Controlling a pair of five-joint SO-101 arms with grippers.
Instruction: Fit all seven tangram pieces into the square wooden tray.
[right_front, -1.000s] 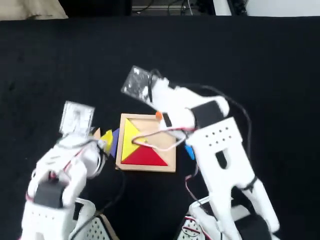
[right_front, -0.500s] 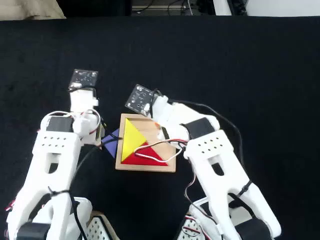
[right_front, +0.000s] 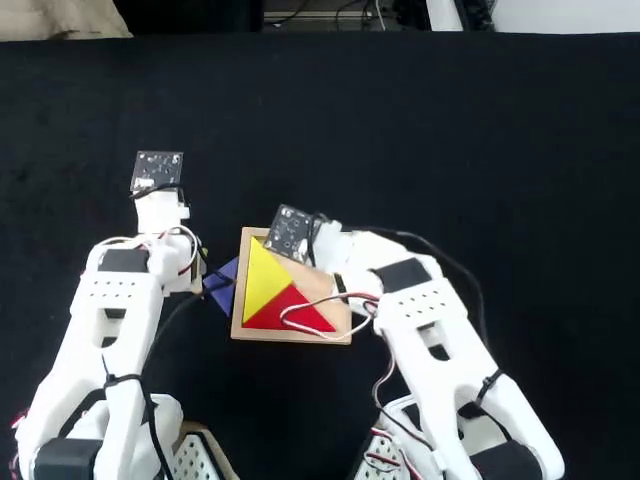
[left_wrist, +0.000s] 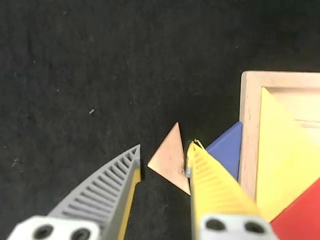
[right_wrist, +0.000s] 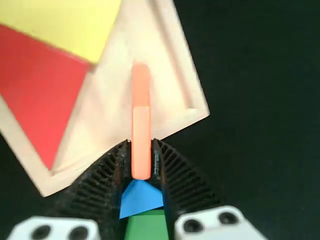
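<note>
The square wooden tray (right_front: 342, 335) lies mid-table and holds a big yellow triangle (right_front: 262, 280) and a big red triangle (right_front: 290, 310). My right gripper (right_wrist: 140, 145) is shut on an orange piece (right_wrist: 141, 125), held on edge over the tray's bare corner (right_wrist: 170, 75). Behind its fingers I see a light blue piece (right_wrist: 141, 199) and a green piece (right_wrist: 145, 227). My left gripper (left_wrist: 165, 147) is open just outside the tray's left side, with a small tan triangle (left_wrist: 170, 161) between its fingers. A dark blue piece (left_wrist: 225, 150) lies against the tray wall (left_wrist: 248, 125), next to the yellow finger (left_wrist: 210, 185).
Black cloth covers the table, with free room on the far side and to the right. The left arm (right_front: 115, 300) and right arm (right_front: 415, 300) flank the tray. The dark blue piece (right_front: 222, 285) pokes out at the tray's left edge.
The left arm has come down by the tray's left side. The right arm has drawn its wrist back and down over the tray with the orange piece.
</note>
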